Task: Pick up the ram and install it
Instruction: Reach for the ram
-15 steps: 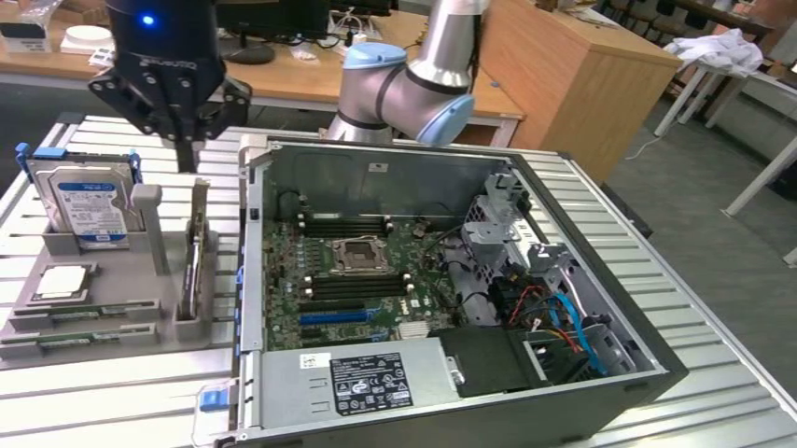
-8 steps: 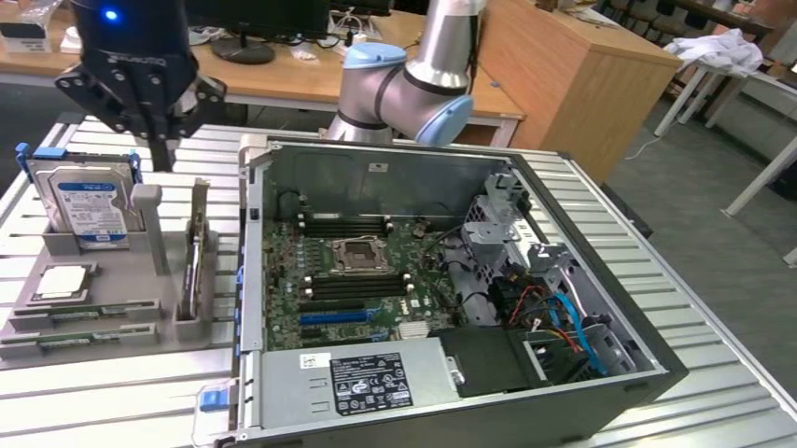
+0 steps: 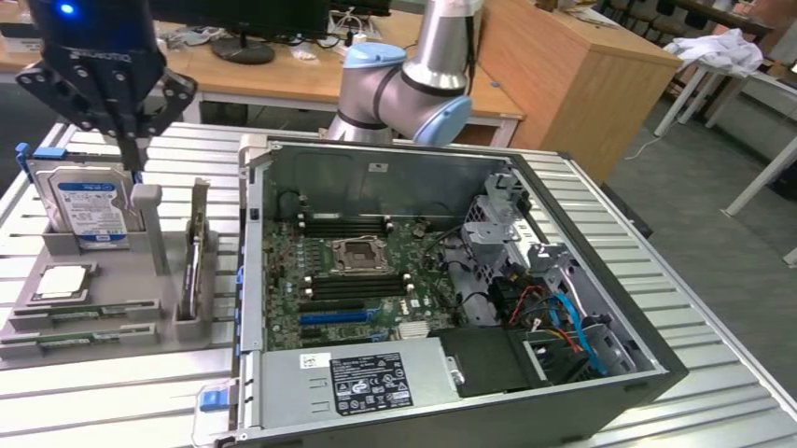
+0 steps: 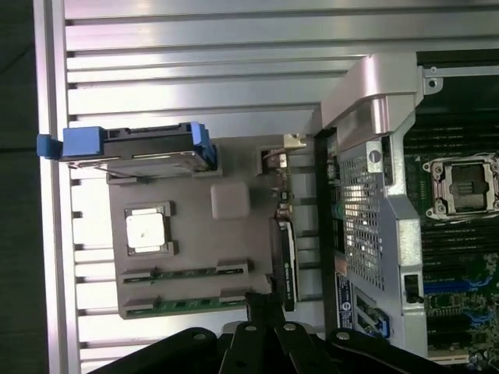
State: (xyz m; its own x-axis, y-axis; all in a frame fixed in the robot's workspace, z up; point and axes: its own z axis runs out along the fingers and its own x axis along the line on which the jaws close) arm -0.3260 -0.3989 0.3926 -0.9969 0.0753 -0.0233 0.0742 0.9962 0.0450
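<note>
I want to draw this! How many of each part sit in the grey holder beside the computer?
Silver hard drive with blue label: 1
Square silver processor chip: 1
Long green ram sticks: 2
Dark card standing on edge: 1
Total: 5

"ROBOTIQ" brand lettering, on the gripper [image 3: 131, 157]

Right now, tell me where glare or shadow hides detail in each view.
Exterior view: the slatted table glares pale, and a blue light glows above the gripper. Wrist view: glare whitens the perforated metal panel of the computer case; the gripper is a dark silhouette.
</note>
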